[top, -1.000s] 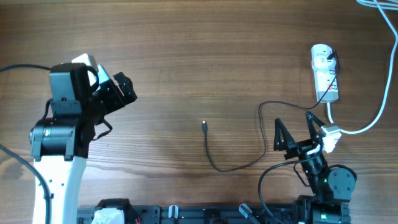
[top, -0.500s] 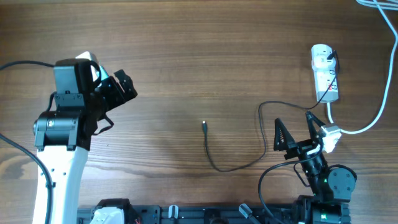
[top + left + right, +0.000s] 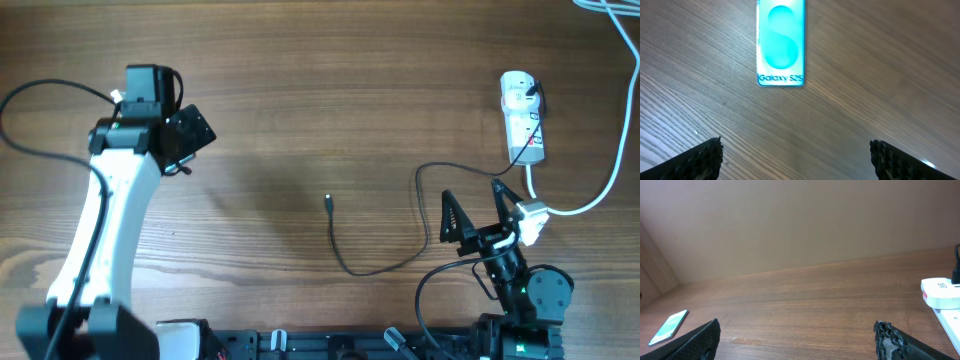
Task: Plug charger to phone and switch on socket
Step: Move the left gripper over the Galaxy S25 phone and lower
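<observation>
The phone (image 3: pixel 781 42) lies flat on the wood with its teal screen up, ahead of my left gripper (image 3: pixel 797 160). That gripper is open, hovers above the table and holds nothing. From the right wrist view the phone (image 3: pixel 668 326) is small at the far left. The charger (image 3: pixel 385 262) is a thin black cable looping over the table, its plug tip (image 3: pixel 328 201) lying free near the centre. The white socket (image 3: pixel 521 116) sits at the far right, also seen as the socket (image 3: pixel 940 292) in the right wrist view. My right gripper (image 3: pixel 476 207) stands open near the front edge, beside the cable loop.
A thick white cord (image 3: pixel 600 190) curves from the socket toward the back right corner. The left arm (image 3: pixel 105 210) stretches up the left side of the table. A black rail (image 3: pixel 330 345) runs along the front edge.
The left arm has stretched toward the back of the table, its gripper moving down. The right arm, cable and socket have not moved.
</observation>
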Robot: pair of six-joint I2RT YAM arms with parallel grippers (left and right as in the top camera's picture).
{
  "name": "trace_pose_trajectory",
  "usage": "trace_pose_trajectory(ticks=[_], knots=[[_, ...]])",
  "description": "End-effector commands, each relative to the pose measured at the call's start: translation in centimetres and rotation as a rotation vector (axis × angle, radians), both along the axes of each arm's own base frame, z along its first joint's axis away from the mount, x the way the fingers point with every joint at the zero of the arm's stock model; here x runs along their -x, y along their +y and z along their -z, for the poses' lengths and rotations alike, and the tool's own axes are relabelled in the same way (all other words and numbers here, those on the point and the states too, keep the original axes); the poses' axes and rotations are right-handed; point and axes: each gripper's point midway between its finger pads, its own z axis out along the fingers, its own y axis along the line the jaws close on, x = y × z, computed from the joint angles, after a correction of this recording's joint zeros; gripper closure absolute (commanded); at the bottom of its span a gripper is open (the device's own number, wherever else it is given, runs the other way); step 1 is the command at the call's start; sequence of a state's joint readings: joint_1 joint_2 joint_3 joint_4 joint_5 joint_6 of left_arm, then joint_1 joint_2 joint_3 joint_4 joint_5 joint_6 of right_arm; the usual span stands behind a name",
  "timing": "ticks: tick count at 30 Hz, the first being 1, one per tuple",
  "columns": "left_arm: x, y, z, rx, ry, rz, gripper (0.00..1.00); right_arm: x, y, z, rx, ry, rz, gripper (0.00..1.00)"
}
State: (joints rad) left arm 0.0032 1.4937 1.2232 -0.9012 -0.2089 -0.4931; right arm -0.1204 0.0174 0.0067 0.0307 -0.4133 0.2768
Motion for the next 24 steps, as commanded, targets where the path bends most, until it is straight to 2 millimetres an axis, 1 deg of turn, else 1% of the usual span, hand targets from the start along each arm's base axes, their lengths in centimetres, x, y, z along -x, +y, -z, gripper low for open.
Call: trace_pose_trajectory(ticks=[1,5,10,13,16,24], knots=[[-1.2,2.7,1.0,-0.035,0.001,-0.137,0.00,0.0,-0.1,-0.3,-0.011,-0.010,0.005,0.00],[-1.9,4.3,2.9,0.025,0.014,-0.205,0.00,0.0,-0.1,-0.3,-0.011,-0.010,0.005,0.00],[-3.7,5.6,4.2,0.123,-0.033,-0.238,0.00,0.0,-0.1,-0.3,-0.011,-0.010,0.005,0.00],[-4.8,6.4,4.7,0.150,-0.067,-0.250,0.00,0.0,-0.1,-0.3,-0.011,-0.010,0.005,0.00],[-5.7,6.7,5.4,0.146,-0.077,-0.243,0.00,0.0,-0.1,-0.3,-0.011,-0.010,0.005,0.00],[-8.0,7.2,8.6,0.123,-0.082,-0.190,0.00,0.0,-0.1,-0.3,-0.011,-0.010,0.005,0.00]])
